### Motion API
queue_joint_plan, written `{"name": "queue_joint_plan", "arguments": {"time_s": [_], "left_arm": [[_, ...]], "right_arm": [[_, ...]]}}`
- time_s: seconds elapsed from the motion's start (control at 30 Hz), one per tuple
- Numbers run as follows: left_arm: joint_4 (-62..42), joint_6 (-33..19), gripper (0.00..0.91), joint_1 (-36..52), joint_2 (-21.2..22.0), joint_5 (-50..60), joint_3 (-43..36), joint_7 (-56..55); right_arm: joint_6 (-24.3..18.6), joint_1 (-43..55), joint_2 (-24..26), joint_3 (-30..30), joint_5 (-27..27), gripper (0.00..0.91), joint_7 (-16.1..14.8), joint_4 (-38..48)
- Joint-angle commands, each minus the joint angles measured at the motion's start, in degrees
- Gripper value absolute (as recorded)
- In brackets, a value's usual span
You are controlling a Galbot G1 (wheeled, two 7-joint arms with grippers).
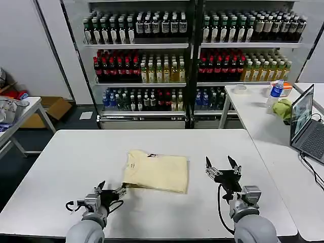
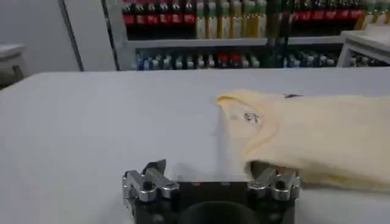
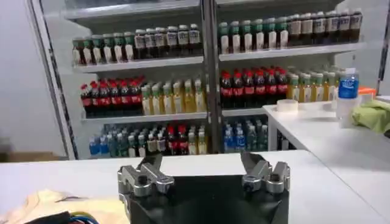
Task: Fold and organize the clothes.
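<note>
The clothes are one pale cream-yellow T-shirt (image 1: 156, 171), folded into a neat rectangle near the middle of the white table (image 1: 66, 167), its neck label facing up. In the left wrist view the T-shirt (image 2: 317, 137) lies just past one fingertip. My left gripper (image 1: 112, 191) stands open, low over the table at the shirt's front left corner, one finger touching or slipping under the folded edge. My right gripper (image 1: 221, 167) is open and raised off the table, to the right of the shirt, holding nothing. The right wrist view catches a corner of the T-shirt (image 3: 36, 204).
A second white table (image 1: 273, 121) at the right holds a laptop (image 1: 302, 116), a green cloth (image 1: 283, 108), a water bottle (image 1: 276, 91) and a tape roll (image 1: 239, 89). Drink shelves (image 1: 192, 61) stand behind. A small table (image 1: 17, 114) sits at the far left.
</note>
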State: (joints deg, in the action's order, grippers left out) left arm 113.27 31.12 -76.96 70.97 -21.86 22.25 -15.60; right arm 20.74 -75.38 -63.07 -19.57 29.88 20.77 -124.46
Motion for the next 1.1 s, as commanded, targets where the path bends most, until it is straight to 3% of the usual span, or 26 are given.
{"name": "queue_joint_plan", "arguments": {"time_s": [0.03,0.53,0.73,1.1], "left_arm": [[6.09,-1.31,0.907,-0.30,-1.29,-0.18,2.14,-2.30],[8.64,-2.92,0.907,-7.08,-2.13,1.27,4.57,-1.64],[12.99,-4.33,0.907,-10.00,-3.05,-2.81,9.28,-1.54],[17.81,-8.04,0.907,-8.34,-3.58,-8.98,9.24,0.19]], "right_arm": [[0.02,0.17,-0.34,0.07,0.01,0.907,0.11,0.37],[0.08,1.25,-0.78,-0.10,-0.27,0.907,0.18,0.79],[-1.94,0.46,-0.12,-0.51,-5.56,0.907,-0.36,-0.19],[-4.96,-3.11,0.64,-2.22,-8.61,0.907,-2.48,-2.77]]}}
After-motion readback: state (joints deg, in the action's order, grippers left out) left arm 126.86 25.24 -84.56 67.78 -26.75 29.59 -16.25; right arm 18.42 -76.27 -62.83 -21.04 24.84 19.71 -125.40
